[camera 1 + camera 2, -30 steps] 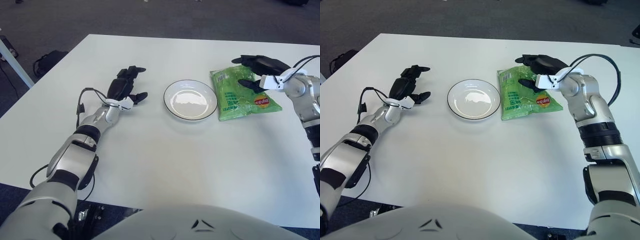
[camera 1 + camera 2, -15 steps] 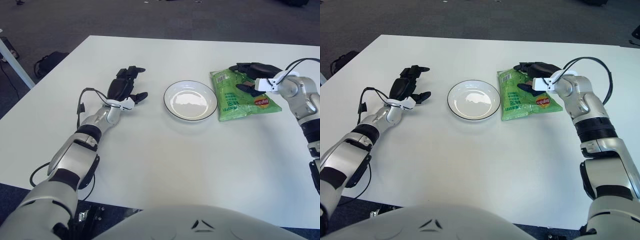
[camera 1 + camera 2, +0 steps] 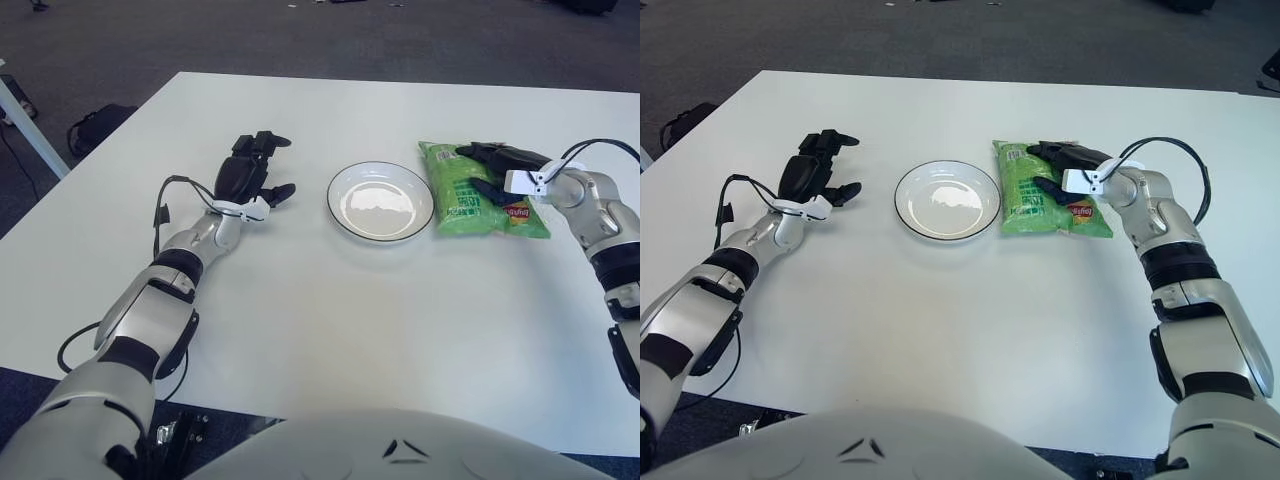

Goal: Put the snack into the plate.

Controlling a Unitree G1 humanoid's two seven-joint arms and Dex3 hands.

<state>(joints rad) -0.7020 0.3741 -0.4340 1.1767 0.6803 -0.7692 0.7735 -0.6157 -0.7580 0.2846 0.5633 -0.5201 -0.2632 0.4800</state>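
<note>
A green snack bag (image 3: 462,200) lies flat on the white table, just right of an empty white plate with a dark rim (image 3: 380,205). My right hand (image 3: 492,168) rests on the bag's far right part. Its fingers reach over the bag's top edge and the thumb lies on the bag's face, still spread. The bag stays on the table. My left hand (image 3: 255,170) rests on the table left of the plate, fingers relaxed and empty. The bag also shows in the right eye view (image 3: 1028,195).
The white table (image 3: 330,310) runs to its front edge near my body. On the floor beyond its left edge are a dark bag (image 3: 95,122) and a white table leg (image 3: 25,120).
My right hand has come down and toward me from above the bag and now lies on it. The bag's right end looks pressed flatter. The left hand has not moved.
</note>
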